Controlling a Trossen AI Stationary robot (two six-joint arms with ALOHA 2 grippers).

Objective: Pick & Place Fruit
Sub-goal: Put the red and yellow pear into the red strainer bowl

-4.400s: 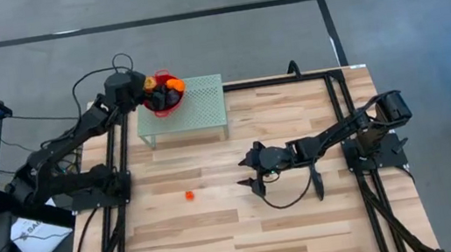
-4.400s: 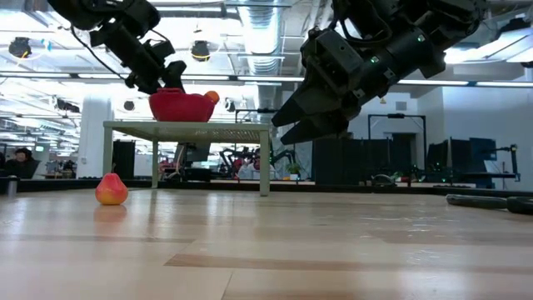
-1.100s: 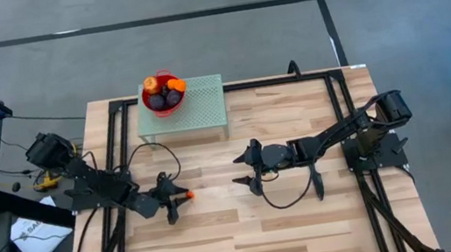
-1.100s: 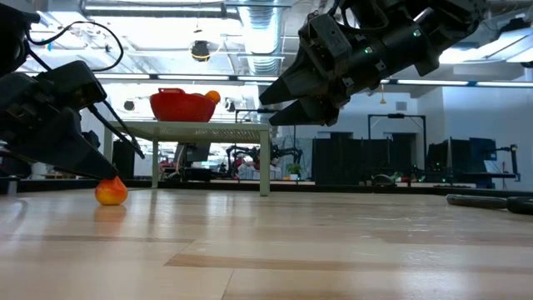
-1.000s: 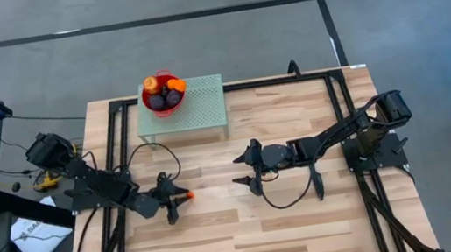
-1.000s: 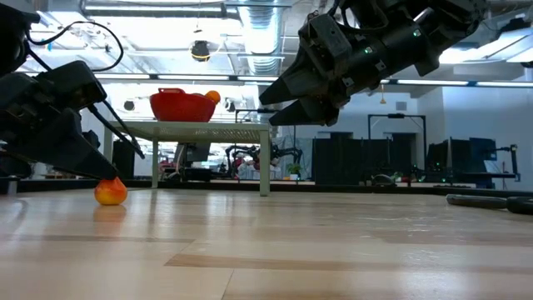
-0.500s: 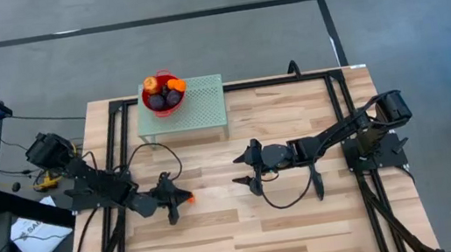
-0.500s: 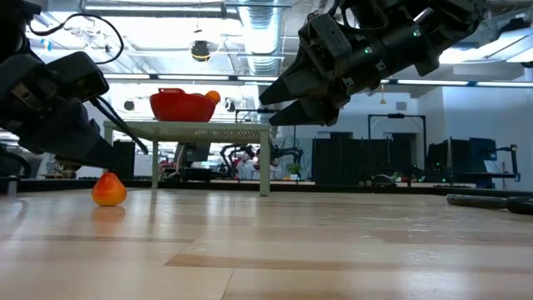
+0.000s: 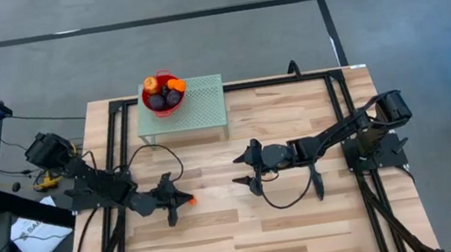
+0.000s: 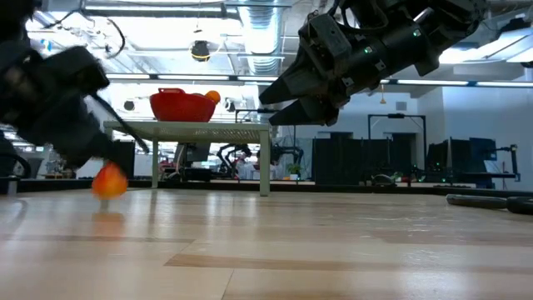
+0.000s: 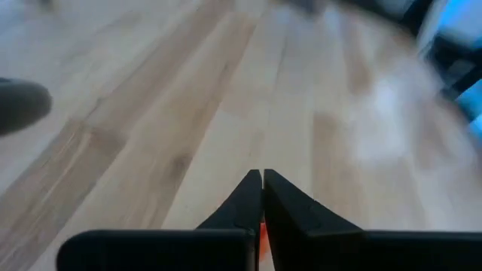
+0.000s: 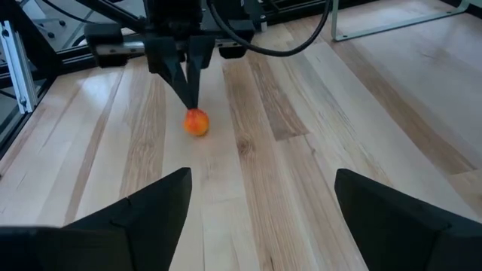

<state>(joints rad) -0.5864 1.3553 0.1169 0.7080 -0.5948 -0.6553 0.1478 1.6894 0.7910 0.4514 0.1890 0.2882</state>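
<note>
A small red-yellow fruit [image 12: 196, 123] hangs just below the tips of my left gripper [image 12: 192, 104], over the table's left half. The same fruit [image 10: 109, 181] shows a little above the wood in the low view. My left gripper [image 9: 176, 202] is shut on it. My right gripper [image 9: 245, 181] hovers open near the table's middle, facing the fruit and touching nothing. A red bowl [image 9: 162, 95] holding dark purple and orange fruit stands on a pale green rack [image 9: 201, 107] at the far left. My left gripper pinches the fruit's narrow top [image 12: 195, 113] between its two fingertips, which stand almost together. The fingers [image 12: 187, 79] come mostly from the side, slanting down. The fruit hangs below them, upright, a little clear of the table; only an orange sliver [image 11: 260, 235] shows between the fingers.
The rack's legs [image 10: 264, 162] stand on the far part of the table. A slim dark object [image 10: 490, 201] lies near the right edge. A black cable [image 9: 293, 198] loops under my right arm. Bare wood lies along the near half of the table [image 9: 269, 244].
My left gripper has closed on the fruit's top and risen a little. The fruit, which rested on the wood between the fingers a second ago, now hangs slightly above the table. My right arm has kept still.
</note>
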